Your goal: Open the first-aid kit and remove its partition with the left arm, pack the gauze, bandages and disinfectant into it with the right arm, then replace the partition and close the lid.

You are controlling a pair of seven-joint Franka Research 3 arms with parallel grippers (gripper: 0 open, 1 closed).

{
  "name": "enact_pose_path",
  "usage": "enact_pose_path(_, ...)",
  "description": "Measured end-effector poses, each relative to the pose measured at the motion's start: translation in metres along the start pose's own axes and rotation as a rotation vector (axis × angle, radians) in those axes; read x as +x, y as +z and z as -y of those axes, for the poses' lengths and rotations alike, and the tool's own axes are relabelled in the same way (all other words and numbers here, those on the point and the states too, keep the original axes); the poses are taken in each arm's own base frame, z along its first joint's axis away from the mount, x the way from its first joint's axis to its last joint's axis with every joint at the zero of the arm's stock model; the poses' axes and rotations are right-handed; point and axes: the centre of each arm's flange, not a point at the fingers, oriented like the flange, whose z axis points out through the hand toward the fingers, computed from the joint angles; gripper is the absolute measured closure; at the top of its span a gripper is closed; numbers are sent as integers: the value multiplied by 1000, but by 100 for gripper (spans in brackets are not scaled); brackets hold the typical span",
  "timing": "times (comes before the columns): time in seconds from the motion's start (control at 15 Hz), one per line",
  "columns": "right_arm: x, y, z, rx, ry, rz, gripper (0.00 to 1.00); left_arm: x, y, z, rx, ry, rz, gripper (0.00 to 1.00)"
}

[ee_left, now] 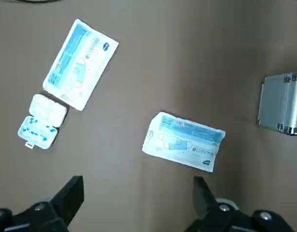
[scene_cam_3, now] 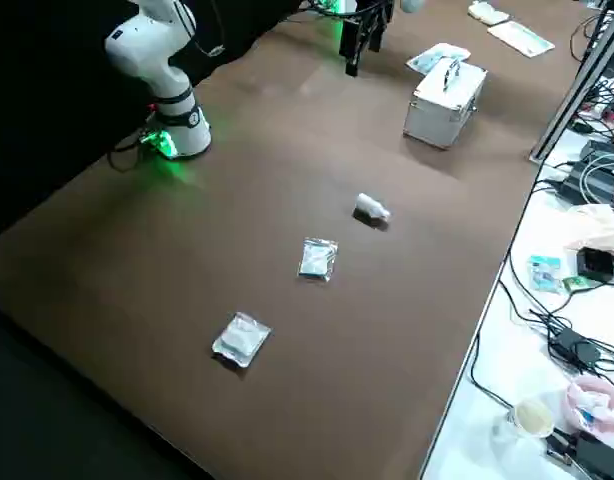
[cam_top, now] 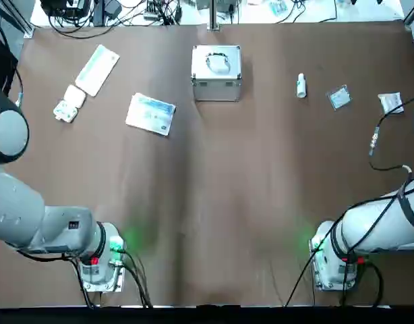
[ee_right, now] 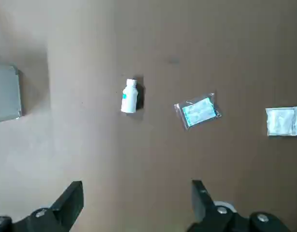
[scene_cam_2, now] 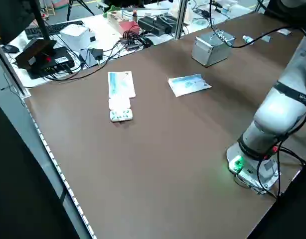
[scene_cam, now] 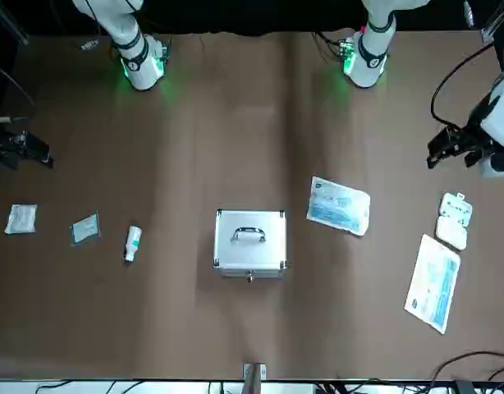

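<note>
The first-aid kit (cam_top: pixel 216 73) is set at the far middle of the bench (cam_top: pixel 214 202), its lid (scene_cam: pixel 250 238) closed. To its right, the disinfectant (cam_top: pixel 301 86), a clear packet (cam_top: pixel 340 98) and a white packet (cam_top: pixel 390 102) are laid out in a row. The left pincer (ee_left: pixel 139 193) is held over the bench's left side, the right pincer (ee_right: pixel 138 193) over its right; both are released, fingers spread, with nothing grasped.
</note>
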Motion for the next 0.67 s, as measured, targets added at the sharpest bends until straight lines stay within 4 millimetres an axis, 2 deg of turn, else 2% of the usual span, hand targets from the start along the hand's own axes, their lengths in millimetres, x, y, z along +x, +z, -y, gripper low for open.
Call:
enact_pose_path(0.4,2,3,9,2,-16,4,1,1,1,0,1,-2,1,0)
enact_pose_path(0.53,8,17,19,22,-27,29,1,2,6,-6,0,-10,11,0)
enact_pose_path(0.67,22,46,34,85,-39,64,1,2,12,-21,-2,-39,21,0)
